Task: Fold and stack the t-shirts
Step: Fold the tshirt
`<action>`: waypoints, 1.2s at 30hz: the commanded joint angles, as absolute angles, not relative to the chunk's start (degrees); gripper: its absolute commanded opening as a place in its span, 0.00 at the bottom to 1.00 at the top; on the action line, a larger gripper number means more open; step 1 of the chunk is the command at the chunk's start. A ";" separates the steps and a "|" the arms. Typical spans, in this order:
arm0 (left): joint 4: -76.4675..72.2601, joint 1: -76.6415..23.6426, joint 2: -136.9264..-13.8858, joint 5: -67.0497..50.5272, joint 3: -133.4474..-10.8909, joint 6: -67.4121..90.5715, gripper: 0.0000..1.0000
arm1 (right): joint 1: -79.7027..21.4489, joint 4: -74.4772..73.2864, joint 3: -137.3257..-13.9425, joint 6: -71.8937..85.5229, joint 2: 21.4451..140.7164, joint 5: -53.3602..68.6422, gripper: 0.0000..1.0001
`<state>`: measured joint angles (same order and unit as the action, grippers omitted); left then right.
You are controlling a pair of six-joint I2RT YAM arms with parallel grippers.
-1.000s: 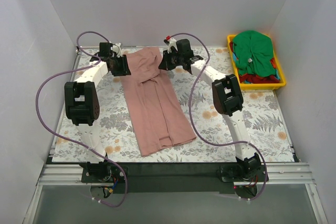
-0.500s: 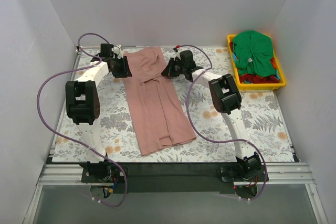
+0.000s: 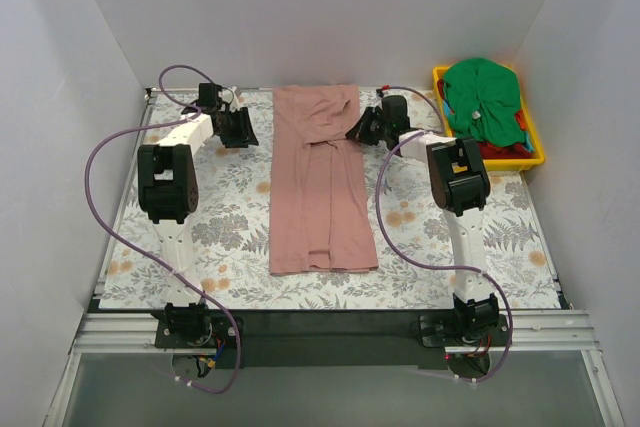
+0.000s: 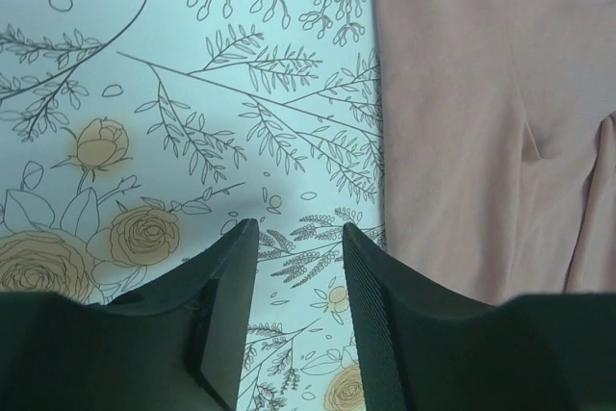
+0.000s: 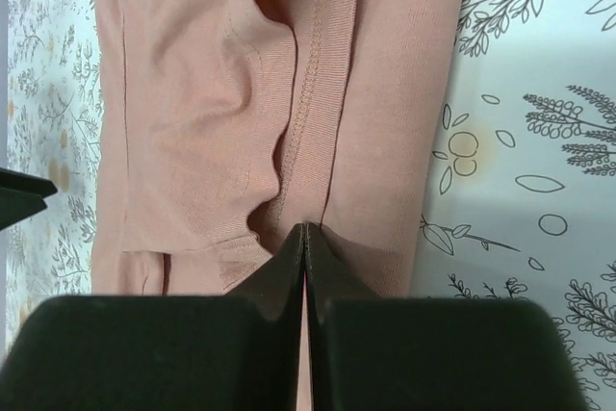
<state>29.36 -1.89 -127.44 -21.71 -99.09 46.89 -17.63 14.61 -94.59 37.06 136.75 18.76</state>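
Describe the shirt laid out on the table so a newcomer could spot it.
Down the middle of the floral table cover lies the pink t-shirt, folded into a long narrow strip. Unlike the green shirt heaped in the yellow bin at far right, it is dusty pink and flat.

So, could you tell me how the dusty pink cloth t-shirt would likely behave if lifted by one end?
The dusty pink cloth t-shirt lies flat with soft wrinkles, so it would probably droop limply. It looks thin, so likely light. Pushed, it may bunch rather than slide.
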 commanded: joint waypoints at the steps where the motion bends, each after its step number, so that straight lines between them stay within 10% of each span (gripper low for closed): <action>1: 28.39 -2.11 -123.24 -23.73 -100.64 45.09 0.41 | -17.23 12.22 -95.00 33.67 134.57 17.13 0.01; 8: 26.10 -1.14 -111.22 -32.94 -96.25 41.31 0.87 | -17.23 9.59 -95.63 21.82 121.22 24.17 0.66; 12: 24.00 -0.09 -99.80 -41.56 -89.14 37.10 0.89 | -17.23 3.35 -91.95 3.47 107.36 26.37 0.98; 27: 43.90 -3.51 -61.63 -54.66 -54.87 -13.64 0.81 | -26.00 -37.79 -63.66 -56.32 70.07 27.17 0.95; 36: 29.13 -23.69 -47.90 -41.33 -26.81 -12.23 0.66 | -45.61 -27.87 -43.17 -52.12 67.93 15.21 0.61</action>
